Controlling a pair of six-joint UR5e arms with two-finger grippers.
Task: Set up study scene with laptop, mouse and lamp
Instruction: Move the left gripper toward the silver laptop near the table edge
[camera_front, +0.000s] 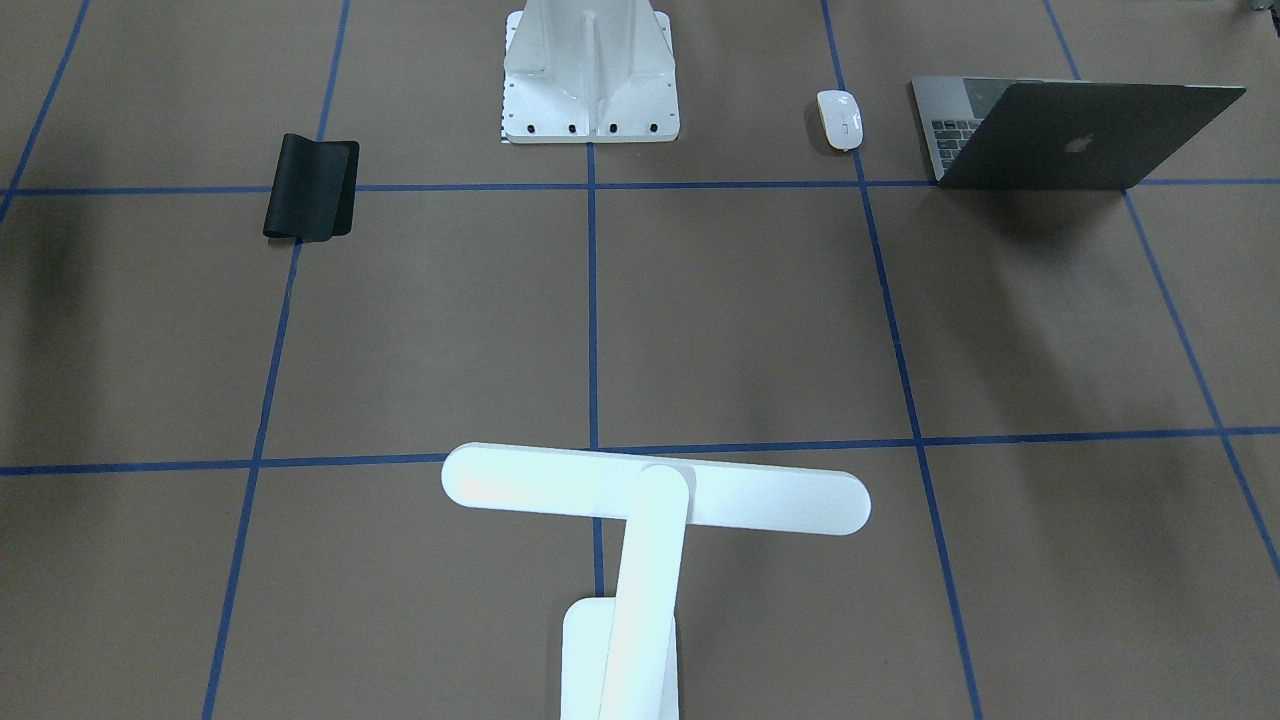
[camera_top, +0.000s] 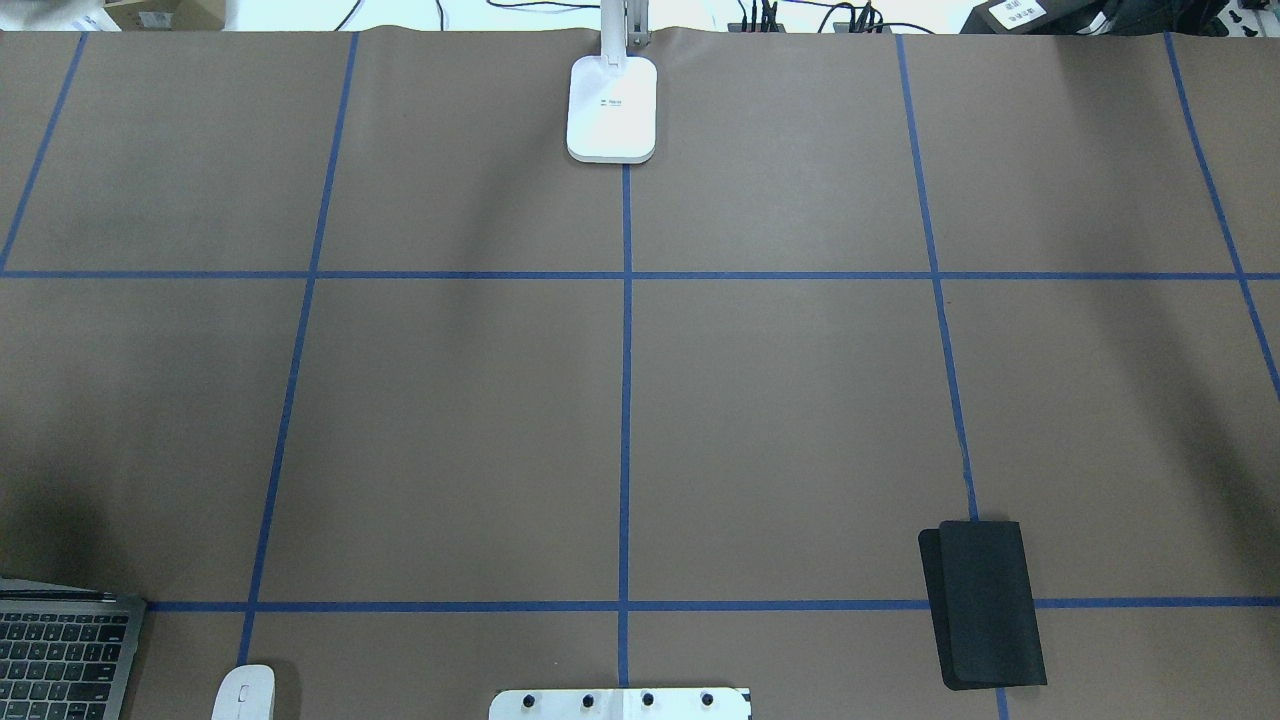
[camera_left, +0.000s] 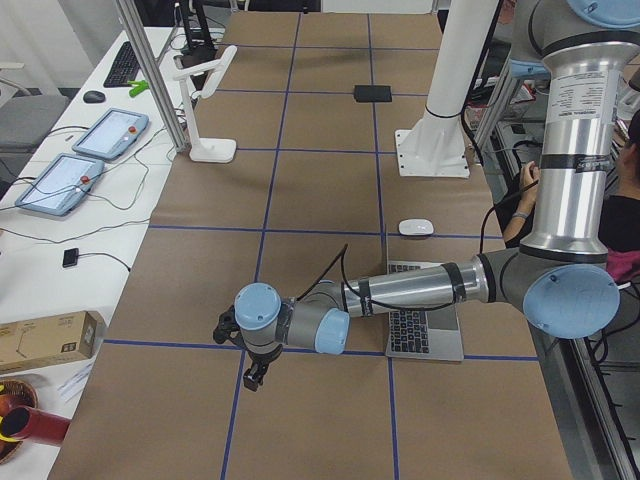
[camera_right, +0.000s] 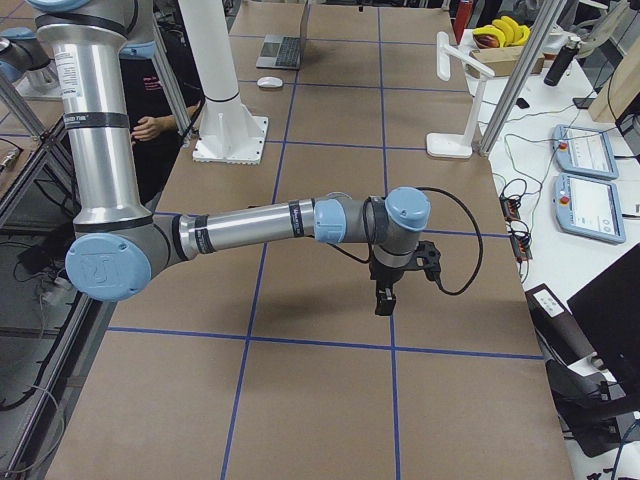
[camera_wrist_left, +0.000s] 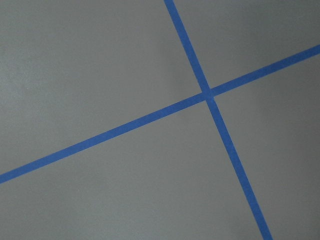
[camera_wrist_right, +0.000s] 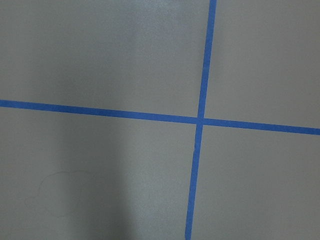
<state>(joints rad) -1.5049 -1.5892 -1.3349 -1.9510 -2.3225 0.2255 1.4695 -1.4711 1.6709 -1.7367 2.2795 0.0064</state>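
Left arm (camera_left: 420, 285): forearm stretched level and low over the table (camera_front: 740, 320), wrist turned down, left gripper (camera_left: 252, 380) hanging above a crossing of blue tape lines (camera_wrist_left: 206, 95). Right arm (camera_right: 250, 225): same posture on the opposite side, right gripper (camera_right: 383, 300) pointing down beside a tape line. Each gripper appears in one side view only; the fingers of both are spread wide. Neither holds anything visible.

Both wrist cameras show only brown covering and tape.

Laptop (camera_front: 1090, 135): open, at the near edge on the robot's left; grey metal, black keys, logo on the lid. The overhead view cuts it off at the corner, and the left forearm partly covers it in the left side view. Mouse (camera_front: 840, 119): glossy white oval, near the laptop but apart from it, between it and the ribbed white pedestal (camera_front: 590, 80).

Lamp (camera_front: 655, 500): upright at the far edge, centre; rounded bar head, flat arm. Overhead shows only its rectangular base and part of its arm.

Black mat (camera_front: 312, 187): flat, matte, doubled over, on the robot's right.
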